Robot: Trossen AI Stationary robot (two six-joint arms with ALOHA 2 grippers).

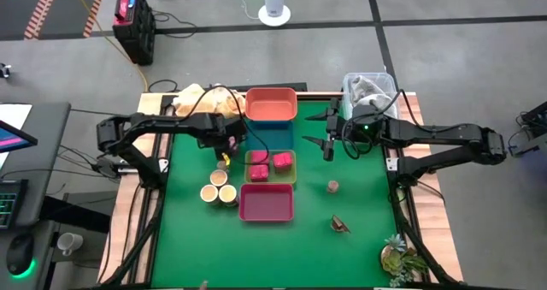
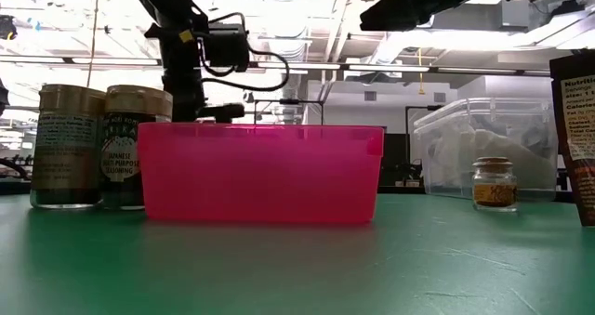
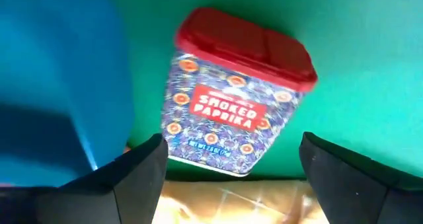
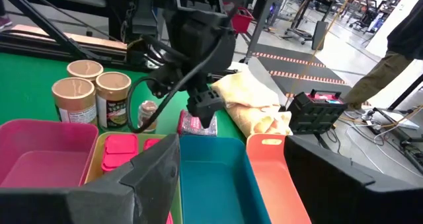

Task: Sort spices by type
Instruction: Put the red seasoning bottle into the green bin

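A red-lidded spice tin labelled smoked paprika (image 3: 238, 105) lies on its side on the green mat, between the blue tray (image 1: 272, 134) and a cream cloth (image 1: 205, 97). My left gripper (image 3: 231, 178) hangs open just above it, one finger on either side, touching nothing; the right wrist view shows the same (image 4: 201, 108). Three pink tins (image 1: 269, 164) lie in the yellow-green tray. Three tan tubs (image 1: 218, 189) stand on the mat to its left, with a small jar (image 4: 147, 113) nearby. A small glass jar with a brown lid (image 1: 332, 186) and a dark brown piece (image 1: 340, 225) lie right of the trays. My right gripper (image 1: 328, 140) is open and empty.
An orange tray (image 1: 272, 104) stands at the far edge and a magenta tray (image 1: 267, 203) nearest the front. A clear plastic bin (image 1: 369, 91) sits at the far right and a leafy sprig (image 1: 402, 257) at the near right corner.
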